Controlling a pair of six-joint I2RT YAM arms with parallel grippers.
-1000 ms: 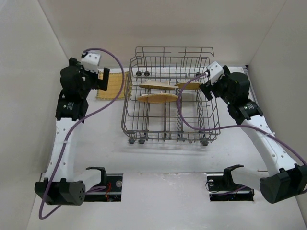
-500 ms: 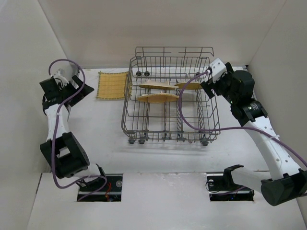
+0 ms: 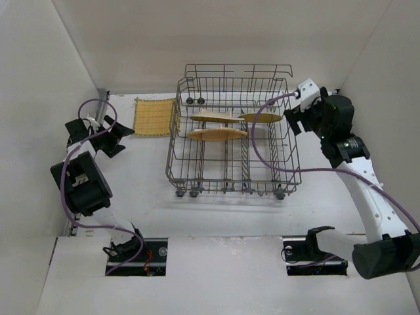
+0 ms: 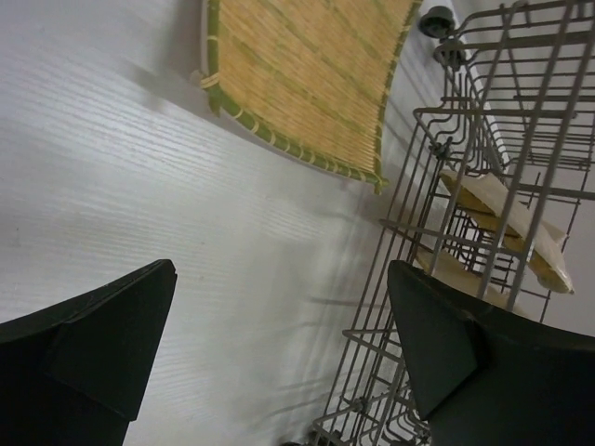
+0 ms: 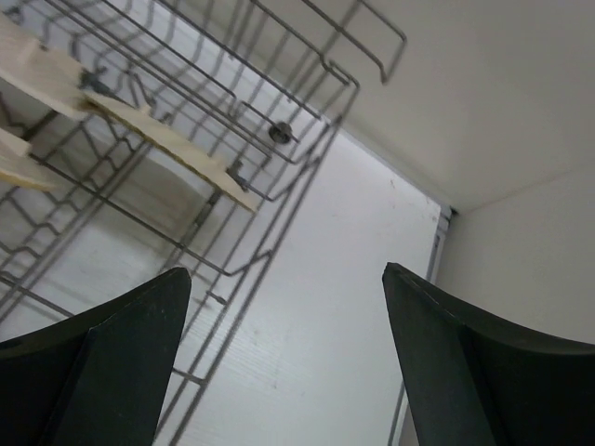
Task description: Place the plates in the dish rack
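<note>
The dish rack [image 3: 230,141], a grey wire basket on small wheels [image 3: 180,192] with a taller back rail [image 3: 237,67], stands mid-counter, nearer the far edge. Three thin tan plates [image 3: 216,134] sit edge-on inside it. The fourth plate [image 3: 154,117], a rounded square in ribbed pale yellow, lies flat on the white, faintly grained counter [image 3: 131,190] just beside the rack's far left corner. The left wrist view shows its greenish stripes and border. The left jaws hang wide and empty near the counter's left edge, with bare counter between them and that plate. The right jaws gape wide and empty outside the rack's far right corner, with open counter beyond.
</note>
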